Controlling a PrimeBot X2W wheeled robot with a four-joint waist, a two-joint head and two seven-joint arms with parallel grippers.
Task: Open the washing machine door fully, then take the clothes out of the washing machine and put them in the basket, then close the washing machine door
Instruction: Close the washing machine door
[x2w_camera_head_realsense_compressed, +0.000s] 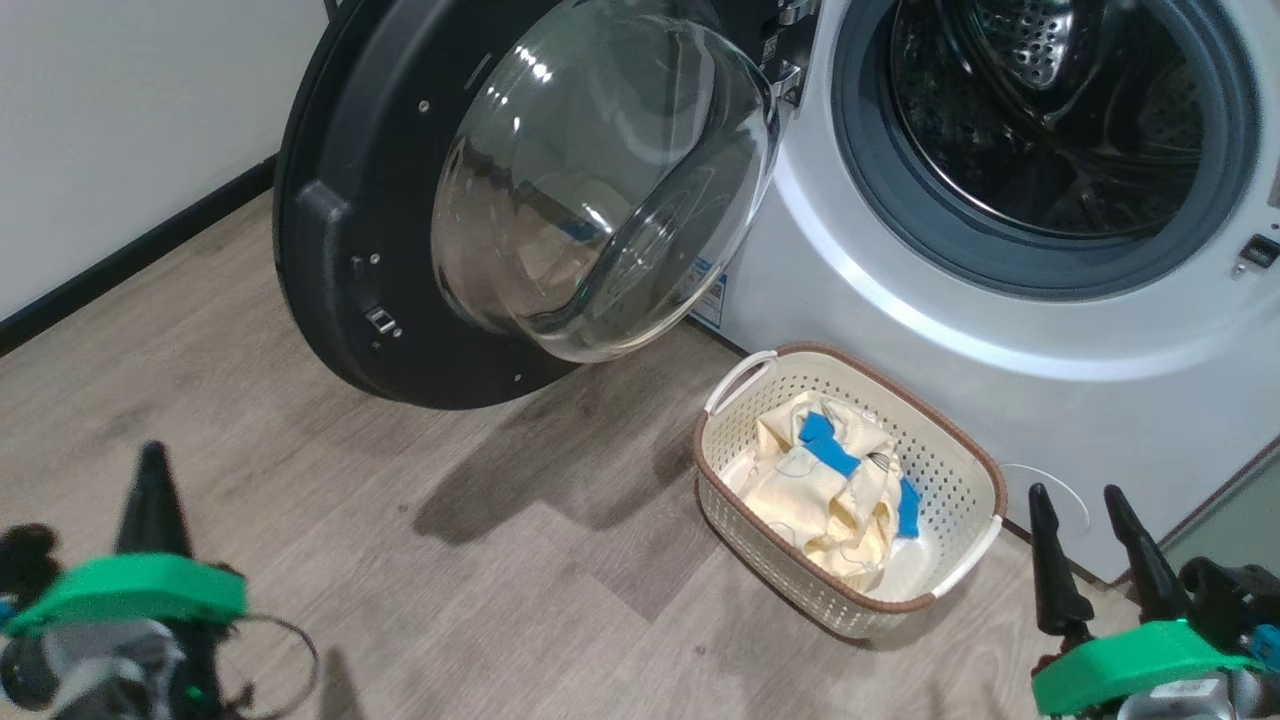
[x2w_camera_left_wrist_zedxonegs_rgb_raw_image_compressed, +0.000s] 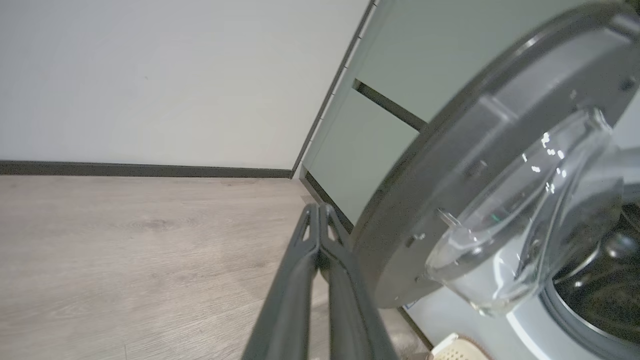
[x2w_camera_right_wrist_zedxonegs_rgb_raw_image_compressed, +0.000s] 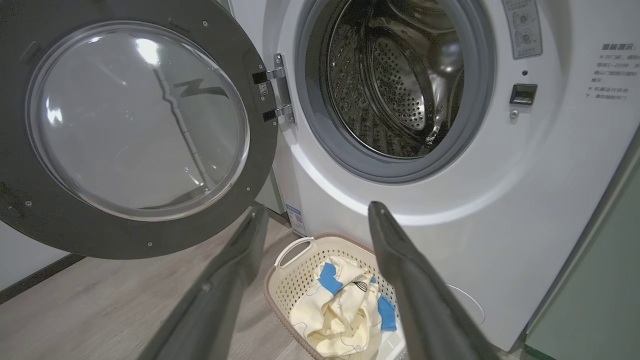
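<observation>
The washing machine door (x2w_camera_head_realsense_compressed: 360, 230) (x2w_camera_left_wrist_zedxonegs_rgb_raw_image_compressed: 435, 190) (x2w_camera_right_wrist_zedxonegs_rgb_raw_image_compressed: 60, 210) hangs wide open to the left of the white washing machine (x2w_camera_head_realsense_compressed: 900, 330) (x2w_camera_right_wrist_zedxonegs_rgb_raw_image_compressed: 500, 200), whose drum mouth shows bare metal. The clothes (x2w_camera_head_realsense_compressed: 830, 480) (x2w_camera_right_wrist_zedxonegs_rgb_raw_image_compressed: 340, 315), cream-yellow with blue patches, lie in the basket (x2w_camera_head_realsense_compressed: 960, 470) (x2w_camera_right_wrist_zedxonegs_rgb_raw_image_compressed: 285, 285) on the floor below the drum. My left gripper (x2w_camera_head_realsense_compressed: 152, 455) (x2w_camera_left_wrist_zedxonegs_rgb_raw_image_compressed: 318, 210) is shut on nothing, low at the left, short of the door's outer edge. My right gripper (x2w_camera_head_realsense_compressed: 1078, 495) (x2w_camera_right_wrist_zedxonegs_rgb_raw_image_compressed: 315, 212) stands open at the lower right, just right of the basket.
Wood-look floor (x2w_camera_head_realsense_compressed: 300, 450) spreads in front of the machine. A white wall with a dark skirting (x2w_camera_head_realsense_compressed: 110, 265) runs along the left. Pale green cabinet panels (x2w_camera_left_wrist_zedxonegs_rgb_raw_image_compressed: 400, 60) stand behind the door, and another (x2w_camera_right_wrist_zedxonegs_rgb_raw_image_compressed: 590, 290) flanks the machine's right side.
</observation>
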